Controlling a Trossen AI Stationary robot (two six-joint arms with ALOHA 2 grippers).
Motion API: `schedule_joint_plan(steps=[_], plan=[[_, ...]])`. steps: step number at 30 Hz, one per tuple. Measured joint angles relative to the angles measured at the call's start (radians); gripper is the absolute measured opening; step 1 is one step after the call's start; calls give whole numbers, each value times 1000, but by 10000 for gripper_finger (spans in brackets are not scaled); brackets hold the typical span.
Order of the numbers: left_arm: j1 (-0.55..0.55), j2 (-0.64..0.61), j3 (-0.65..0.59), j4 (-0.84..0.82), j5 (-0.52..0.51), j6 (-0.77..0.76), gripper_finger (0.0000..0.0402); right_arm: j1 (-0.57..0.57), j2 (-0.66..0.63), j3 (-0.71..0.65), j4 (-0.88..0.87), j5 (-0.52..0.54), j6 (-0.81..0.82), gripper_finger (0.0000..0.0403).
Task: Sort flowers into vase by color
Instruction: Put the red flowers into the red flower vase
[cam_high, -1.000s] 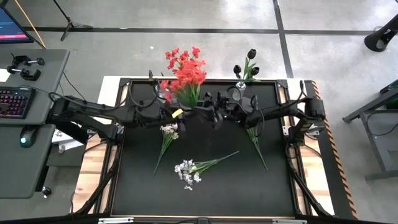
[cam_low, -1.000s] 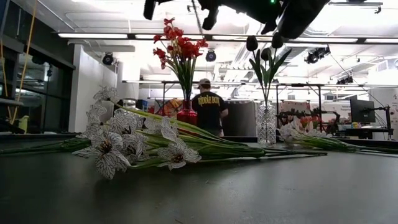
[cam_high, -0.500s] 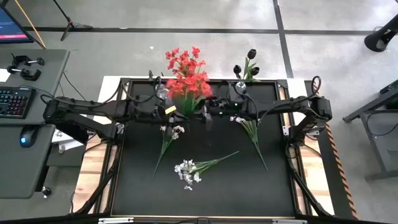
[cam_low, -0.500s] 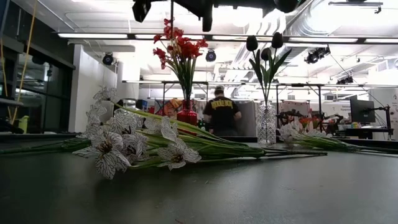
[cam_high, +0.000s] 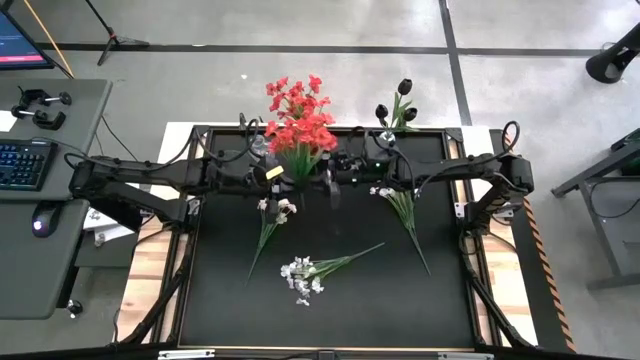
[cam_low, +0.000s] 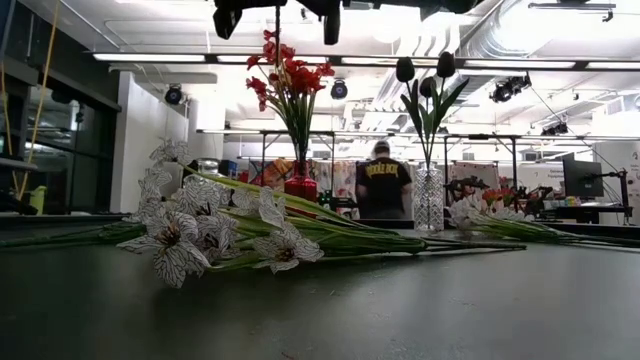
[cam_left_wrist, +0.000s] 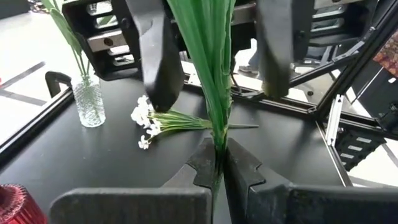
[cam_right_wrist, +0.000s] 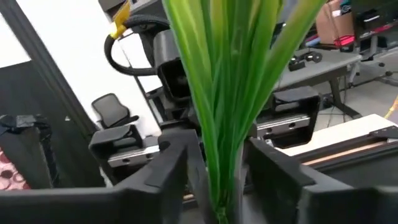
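We hold one red spray (cam_high: 300, 125) upright between two arms near the table's back edge: the left gripper (cam_left_wrist: 217, 163) pinches its green stem (cam_left_wrist: 211, 74), and the right gripper (cam_right_wrist: 217, 180) is open around the leaves. The stem's long axis runs vertical, with the red vase (cam_low: 300, 186) below. White sprays (cam_high: 305, 272) lie on the table nearer the front.

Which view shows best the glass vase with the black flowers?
The low view: the clear vase stands upright in full side profile, black flowers above it. The high view shows it from above, partly under the right arm. The left wrist view shows it small, blossoms cut off. The right wrist view does not show it.
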Motion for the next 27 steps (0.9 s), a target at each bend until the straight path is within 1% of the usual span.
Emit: schedule_joint_plan(steps=[3, 6, 14, 23, 25, 27], plan=[[0, 0, 0, 0, 0, 0, 0, 0, 0, 0, -1, 12, 5, 127], [0, 5, 0, 2, 0, 0, 0, 2, 0, 0, 0, 12, 8, 107], [0, 46, 0, 2, 0, 0, 0, 5, 0, 0, -8, 11, 17, 94], [-1, 47, 0, 2, -6, -9, 0, 5, 0, 0, -22, 6, 34, 43], [-1, 47, 0, 5, -24, -19, 0, 5, 0, 0, -22, 8, 34, 41], [-1, 47, 0, 24, -38, -23, 0, 4, 0, 0, -21, 14, 34, 49]])
